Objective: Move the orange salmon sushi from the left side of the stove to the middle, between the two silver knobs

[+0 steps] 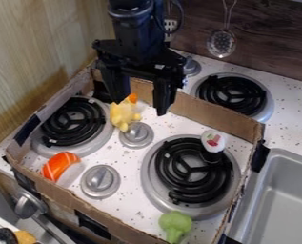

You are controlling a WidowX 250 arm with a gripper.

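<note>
The black gripper [140,105] hangs at the upper middle, over the back of the cardboard-walled stove area, its two fingers spread wide with nothing held between them. Just below its left finger is a yellow plush-like figure [123,114] with an orange tip, beside a silver knob [137,134]. An orange and white sushi piece [59,165] lies at the left front. A sushi roll [213,142] with a white top and black side stands on the back edge of the right front burner [194,171]. Green broccoli [175,225] lies near the front wall.
A cardboard border [204,114] rings the stove top. Inside are a left burner [72,122] and another knob [100,181]. Outside stand a back burner [232,94], a metal sink [280,195] at right, and a hanging ladle [222,43] behind.
</note>
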